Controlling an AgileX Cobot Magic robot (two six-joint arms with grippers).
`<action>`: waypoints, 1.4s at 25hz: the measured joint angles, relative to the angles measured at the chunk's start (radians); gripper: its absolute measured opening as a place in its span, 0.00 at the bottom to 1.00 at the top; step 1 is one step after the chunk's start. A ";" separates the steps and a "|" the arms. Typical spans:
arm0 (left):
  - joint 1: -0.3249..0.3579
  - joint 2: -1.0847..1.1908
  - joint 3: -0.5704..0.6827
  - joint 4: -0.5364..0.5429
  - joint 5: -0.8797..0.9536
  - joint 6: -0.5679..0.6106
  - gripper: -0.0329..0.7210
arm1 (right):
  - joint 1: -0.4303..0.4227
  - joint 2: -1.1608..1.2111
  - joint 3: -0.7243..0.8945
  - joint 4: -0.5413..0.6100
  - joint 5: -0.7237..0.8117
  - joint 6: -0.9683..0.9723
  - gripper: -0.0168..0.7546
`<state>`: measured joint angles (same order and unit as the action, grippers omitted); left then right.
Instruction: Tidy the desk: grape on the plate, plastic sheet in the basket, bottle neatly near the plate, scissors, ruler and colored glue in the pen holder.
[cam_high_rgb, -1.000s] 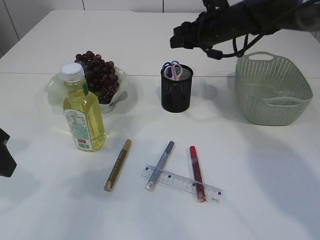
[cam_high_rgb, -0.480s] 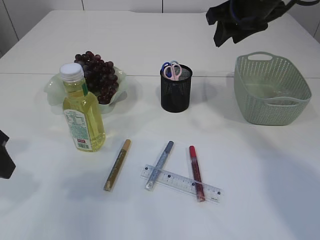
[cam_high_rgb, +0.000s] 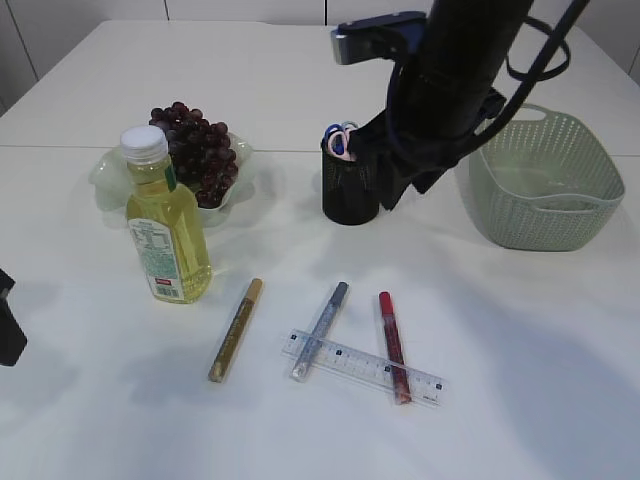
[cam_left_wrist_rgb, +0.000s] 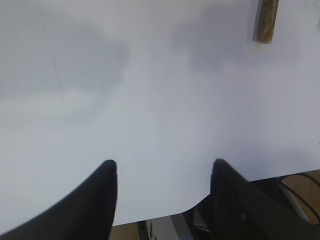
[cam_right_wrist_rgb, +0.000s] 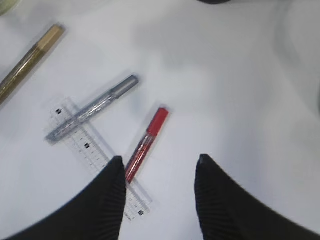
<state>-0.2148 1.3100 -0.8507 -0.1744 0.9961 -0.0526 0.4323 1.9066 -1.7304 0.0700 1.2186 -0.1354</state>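
Note:
Purple grapes (cam_high_rgb: 195, 150) lie on a pale green plate (cam_high_rgb: 108, 182), with the yellow bottle (cam_high_rgb: 167, 228) upright in front. The black mesh pen holder (cam_high_rgb: 350, 190) holds scissors (cam_high_rgb: 345, 138). A clear ruler (cam_high_rgb: 365, 368) lies under a silver glue stick (cam_high_rgb: 320, 330) and a red glue stick (cam_high_rgb: 393, 345); a gold glue stick (cam_high_rgb: 236, 330) lies to their left. My right gripper (cam_high_rgb: 398, 190) hangs beside the pen holder. In the right wrist view it (cam_right_wrist_rgb: 159, 170) is open and empty above the red glue stick (cam_right_wrist_rgb: 147, 142) and ruler (cam_right_wrist_rgb: 85, 145). My left gripper (cam_left_wrist_rgb: 162, 167) is open and empty over the table's front edge.
A green woven basket (cam_high_rgb: 545, 180) stands at the right, with something pale and glossy on its bottom that I cannot identify. The right arm hides part of the basket's left rim. The gold glue stick's end (cam_left_wrist_rgb: 266, 20) shows in the left wrist view.
My right arm has swung from the back of the table toward the front, to just right of the pen holder. The left gripper has barely moved.

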 joint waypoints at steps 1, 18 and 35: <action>0.000 0.000 0.000 0.000 0.000 0.000 0.62 | 0.021 0.000 0.008 0.000 0.003 -0.008 0.50; 0.000 0.000 0.000 -0.007 -0.062 0.000 0.62 | 0.221 0.044 0.153 0.025 0.005 -0.184 0.54; 0.000 0.000 0.000 -0.010 -0.114 0.002 0.62 | 0.235 0.075 0.290 -0.022 -0.228 -0.377 0.54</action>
<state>-0.2148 1.3100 -0.8507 -0.1849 0.8824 -0.0505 0.6676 1.9817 -1.4409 0.0476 0.9907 -0.5120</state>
